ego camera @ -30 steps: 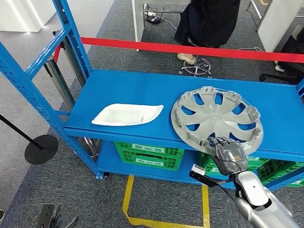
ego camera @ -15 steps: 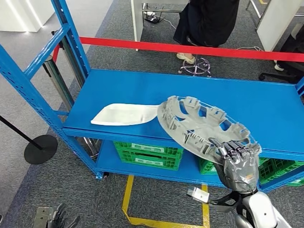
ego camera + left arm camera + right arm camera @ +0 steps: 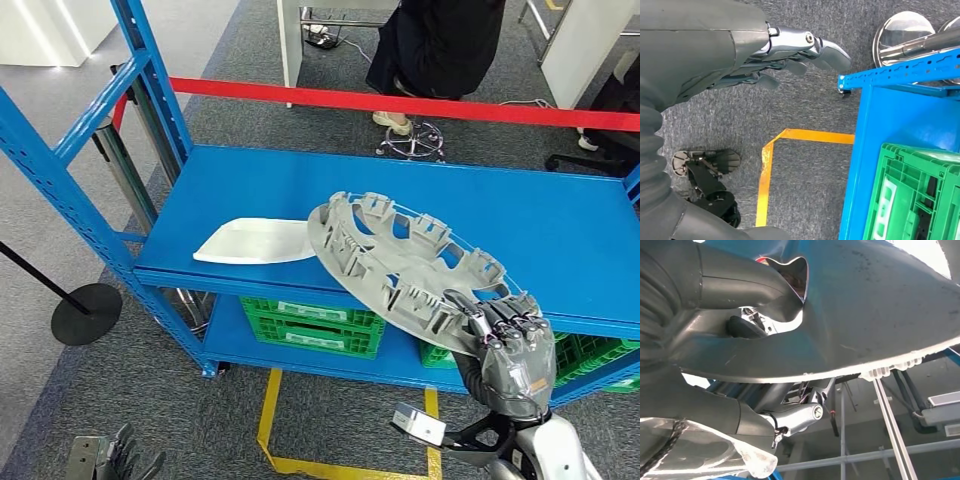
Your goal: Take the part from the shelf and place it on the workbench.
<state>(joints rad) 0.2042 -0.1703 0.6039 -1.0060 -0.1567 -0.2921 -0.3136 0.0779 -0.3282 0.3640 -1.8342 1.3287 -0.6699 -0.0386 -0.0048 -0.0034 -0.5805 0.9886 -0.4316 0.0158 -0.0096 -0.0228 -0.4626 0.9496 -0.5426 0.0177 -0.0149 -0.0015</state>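
The grey wheel cover (image 3: 404,270) is gripped at its near rim by the right hand (image 3: 509,350), fingers curled over the edge and thumb beneath, as the right wrist view suggests; it is tilted, near edge raised clear of the blue shelf (image 3: 528,215), far edge low beside the white tray (image 3: 253,242), where contact cannot be told. For the lift to be done well, the far rim is best raised free before the part is drawn back, so that the tray is not dragged and the shelf lip is not caught; a one-edge grip on so wide a disc is judged prone to swing, so slow motion is advised. The left hand (image 3: 791,52) hangs over the carpet, fingers extended close together, holding nothing; green crates (image 3: 313,325) are stored on the level below.
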